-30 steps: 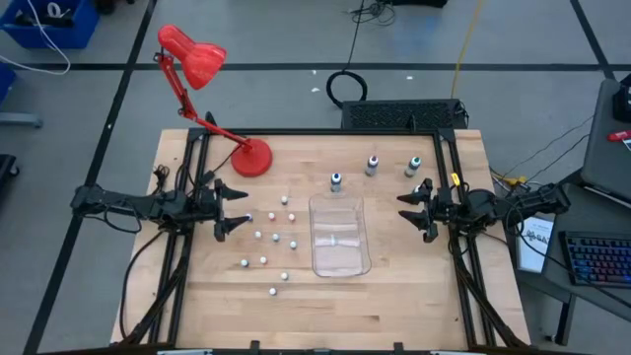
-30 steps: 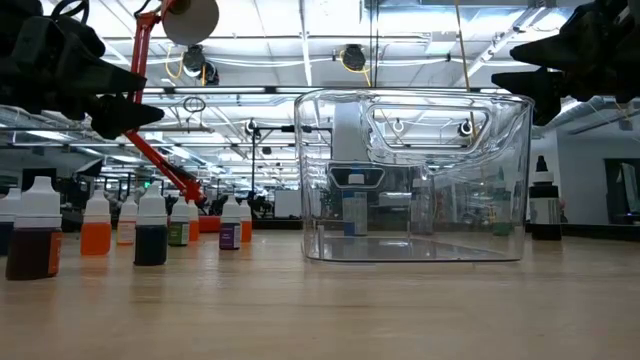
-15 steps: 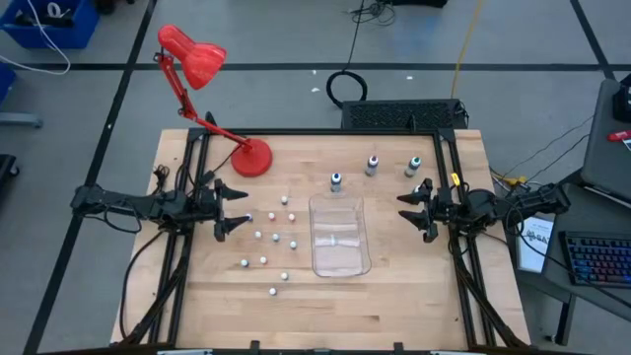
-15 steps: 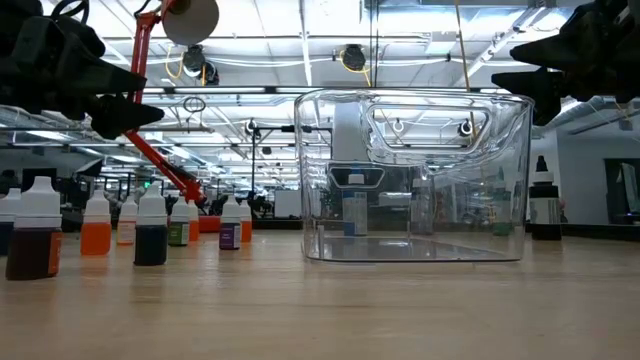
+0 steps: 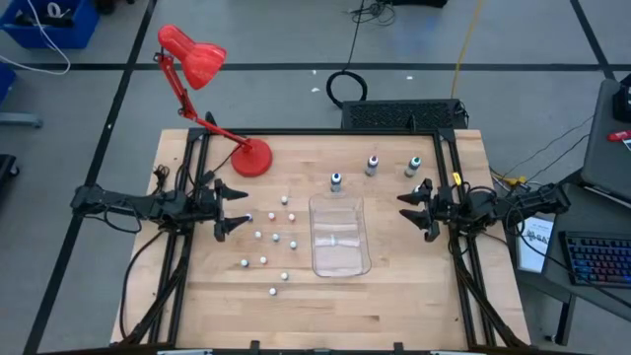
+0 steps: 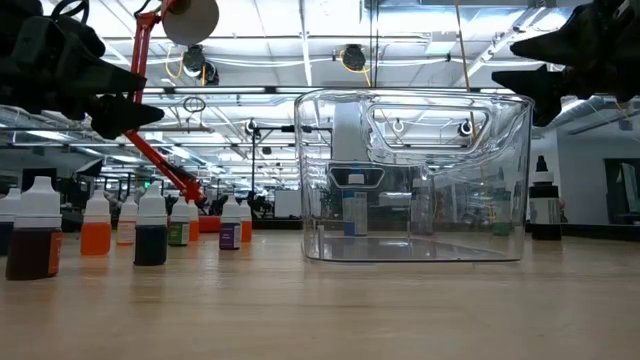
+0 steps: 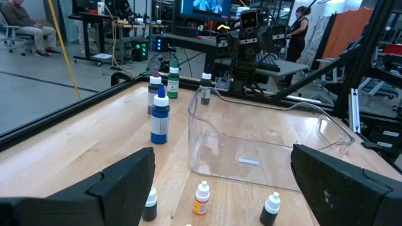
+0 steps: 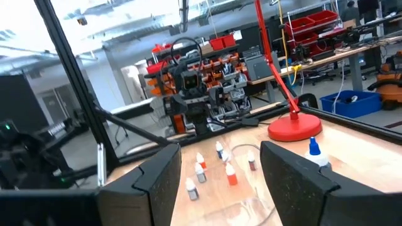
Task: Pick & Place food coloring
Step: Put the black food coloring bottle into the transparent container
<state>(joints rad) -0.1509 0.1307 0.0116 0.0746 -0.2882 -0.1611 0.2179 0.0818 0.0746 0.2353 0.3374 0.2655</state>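
Wooden table [image 5: 394,301]: clear tray [image 5: 340,237] at centre, small bottles [image 5: 268,237] toward nine o'clock, red lamp [image 5: 251,157] at eleven.

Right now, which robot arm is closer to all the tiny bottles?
Left, most likely. The left gripper hangs open right beside the tiny bottles. The right gripper waits across the clear tray, nearer the four taller bottles.

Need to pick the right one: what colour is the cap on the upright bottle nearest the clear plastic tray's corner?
Blue; the blue-capped upright bottle shows best in the left wrist view.
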